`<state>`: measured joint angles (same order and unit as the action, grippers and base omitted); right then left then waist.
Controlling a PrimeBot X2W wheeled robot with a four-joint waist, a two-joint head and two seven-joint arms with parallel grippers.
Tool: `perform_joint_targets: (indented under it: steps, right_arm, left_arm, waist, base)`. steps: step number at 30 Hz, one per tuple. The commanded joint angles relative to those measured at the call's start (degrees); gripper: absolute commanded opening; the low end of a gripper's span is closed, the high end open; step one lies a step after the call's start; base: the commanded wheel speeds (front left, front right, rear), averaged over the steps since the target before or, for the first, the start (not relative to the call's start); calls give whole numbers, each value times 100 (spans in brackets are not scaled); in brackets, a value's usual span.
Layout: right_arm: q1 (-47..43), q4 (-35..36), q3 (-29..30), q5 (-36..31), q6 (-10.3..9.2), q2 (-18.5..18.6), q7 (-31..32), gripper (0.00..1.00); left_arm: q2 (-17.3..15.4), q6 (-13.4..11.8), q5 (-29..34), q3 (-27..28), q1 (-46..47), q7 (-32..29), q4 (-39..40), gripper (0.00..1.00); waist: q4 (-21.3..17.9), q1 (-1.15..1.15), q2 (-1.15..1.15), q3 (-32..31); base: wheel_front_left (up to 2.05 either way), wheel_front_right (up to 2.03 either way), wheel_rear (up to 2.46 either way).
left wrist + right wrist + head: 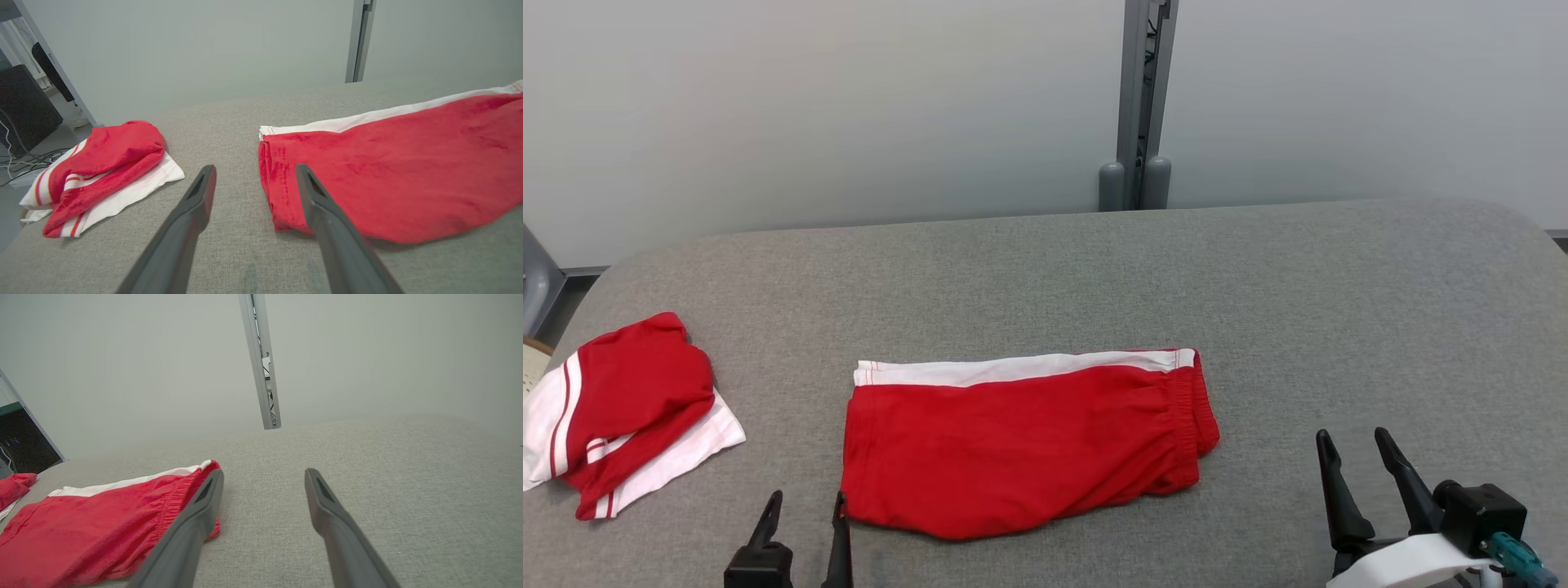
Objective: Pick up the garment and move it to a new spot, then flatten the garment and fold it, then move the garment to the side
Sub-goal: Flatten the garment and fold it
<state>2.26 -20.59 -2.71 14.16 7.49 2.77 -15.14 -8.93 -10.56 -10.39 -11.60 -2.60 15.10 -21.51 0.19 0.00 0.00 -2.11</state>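
On the table (1045, 269), the garment (1021, 449) lies between left hand (808, 496) and right hand (1352, 433), both spread, seemingly empty.

On the table (1339, 327), the garment (1021, 445) lies right of a bundle (629, 408).

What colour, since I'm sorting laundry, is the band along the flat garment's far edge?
White, against the red garment; the band shows best in the head view.

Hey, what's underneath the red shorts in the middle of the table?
A white band peeks out along the far edge of the shorts, with the grey table all around. Whatever else lies beneath is hidden by the red cloth.
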Motion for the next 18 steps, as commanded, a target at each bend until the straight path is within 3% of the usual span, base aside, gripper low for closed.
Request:
perform_joint_targets:
  steps: [1, 10, 18]
  right_arm:
    - [-43, 11, -40, -20, 0, 30, 2, 100]
    - [257, -209, -215, 134, 0, 31, 2, 100]
    - [904, -806, -309, 147, 0, 33, 3, 100]
  left_arm:
    - [50, 57, 94, 60, -64, 6, 29, 100]
    - [334, 451, 397, 196, 51, 6, -38, 100]
    - [444, 627, 544, 297, 180, 7, -94, 100]
  waist:
    - [36, 0, 0, 21]
    - [506, 0, 0, 230]
    - [1019, 0, 0, 588]
  base:
    - [0, 0, 0]
    - [0, 0, 0]
    - [0, 0, 0]
